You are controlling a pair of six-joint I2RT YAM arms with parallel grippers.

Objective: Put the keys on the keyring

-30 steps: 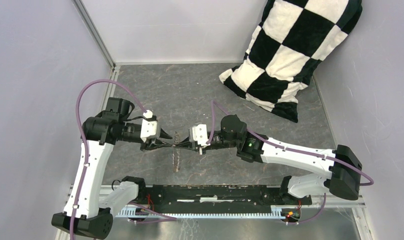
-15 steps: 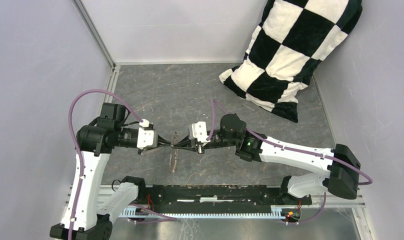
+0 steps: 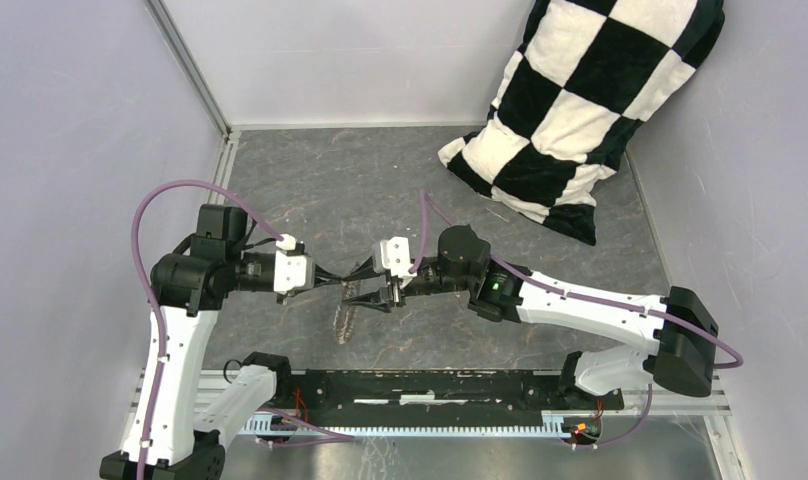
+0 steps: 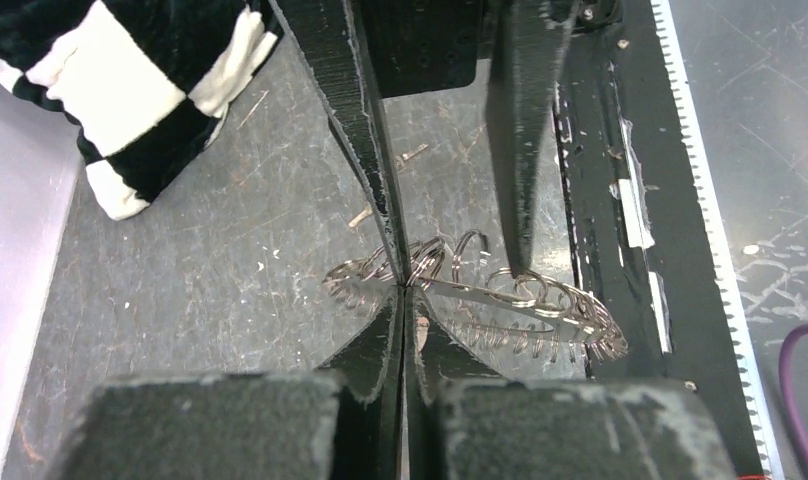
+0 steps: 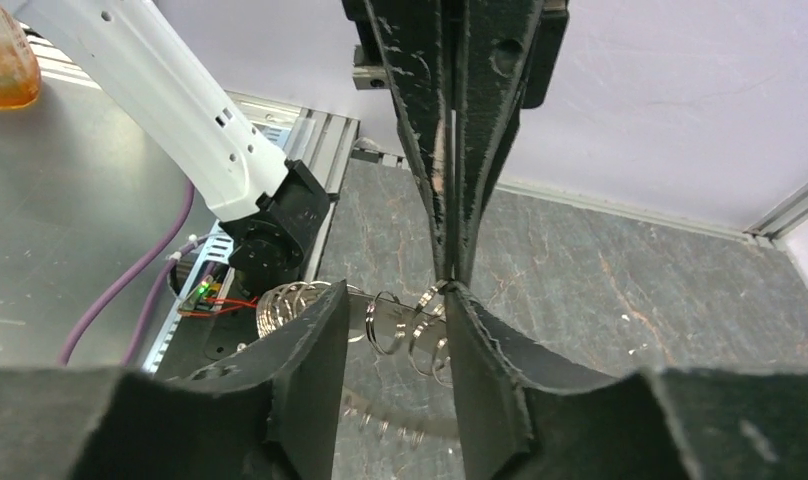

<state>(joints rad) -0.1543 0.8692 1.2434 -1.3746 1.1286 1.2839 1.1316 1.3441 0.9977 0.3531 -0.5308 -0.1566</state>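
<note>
1. The left claw (image 4: 405,288) is pinched fully together on the wire of the keyring (image 4: 540,300). It grips near one edge, so the rest of the ring juts out from that single pinch over the middle of the table (image 3: 310,180), its small wire loops fanning toward the near side.
2. The right claw (image 5: 392,300) stands partly apart and clamps nothing, with a finger on each side of the ring's loops. It meets the left claw almost tip to tip.
3. This looks like a change of hold: the left claw carries the ring steady so that the right one is free to go for a key.
4. The keys, the two loose ones, cannot be made out in any view. They may be hidden under an arm or simply too small to see from above, so their place cannot be told.
5. Room around the grip is tight. The loops lie between the right claw's fingers and close to the left claw's tips, so a sideways move would likely snag them. Backing straight out along its own line looks safest.
6. The ring's low end droops toward the black rail (image 3: 430,385) at the table's near edge, though it is unclear whether it touches the surface.
7. The checkered cushion (image 3: 580,100) leans in the far right corner, well apart from both claws, and bare table lies open beyond them.
</note>
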